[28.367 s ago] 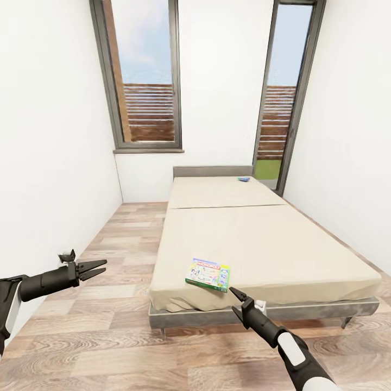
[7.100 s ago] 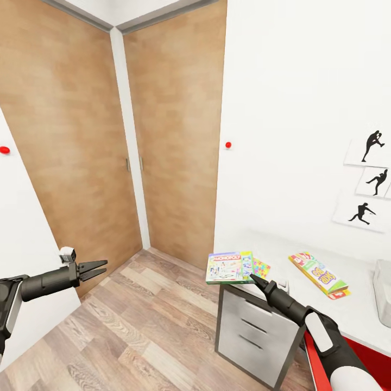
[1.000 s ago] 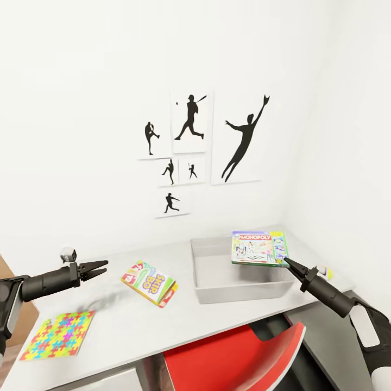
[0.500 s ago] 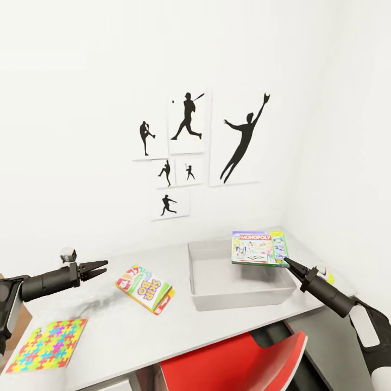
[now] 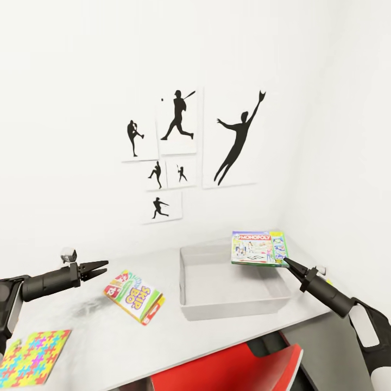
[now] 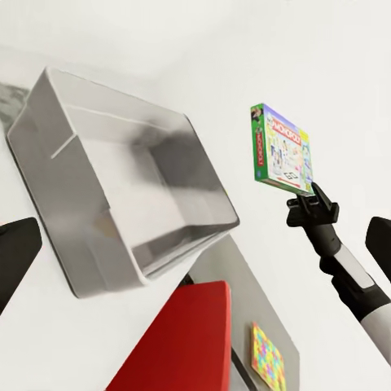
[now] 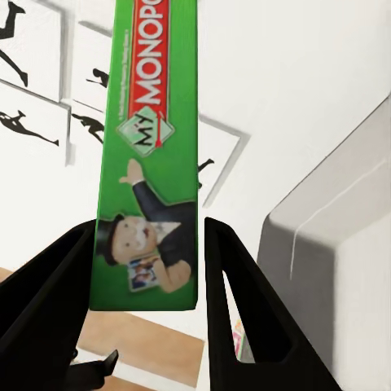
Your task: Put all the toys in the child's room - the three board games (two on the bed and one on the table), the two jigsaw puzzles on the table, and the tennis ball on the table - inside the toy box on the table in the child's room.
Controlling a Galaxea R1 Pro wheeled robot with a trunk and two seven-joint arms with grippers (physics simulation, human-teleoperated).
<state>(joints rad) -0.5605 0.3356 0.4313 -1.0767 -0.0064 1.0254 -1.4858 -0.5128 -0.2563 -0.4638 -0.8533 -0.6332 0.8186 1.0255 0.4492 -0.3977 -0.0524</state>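
Note:
My right gripper (image 5: 287, 263) is shut on the near edge of the green Monopoly board game (image 5: 259, 248), holding it flat above the far right corner of the grey toy box (image 5: 187, 282). In the right wrist view the game's green edge (image 7: 151, 163) sits between the black fingers (image 7: 236, 301), with the toy box (image 7: 342, 244) beyond. My left gripper (image 5: 98, 267) hangs open over the table's left part, nothing in it. A Skip-Bo board game (image 5: 133, 297) lies left of the toy box. A colourful jigsaw puzzle (image 5: 32, 355) lies at the table's near left.
The white table (image 5: 87, 326) stands against a white wall with black baseball silhouette posters (image 5: 233, 141). A red chair (image 5: 228, 369) is tucked under the table's front edge. The left wrist view shows the toy box (image 6: 122, 212), the chair (image 6: 179, 342) and another colourful puzzle (image 6: 267, 368).
The head view has turned to the right, so table, toy box and posters slid left in the picture. The Monopoly game stays in my right gripper; the left gripper stays open.

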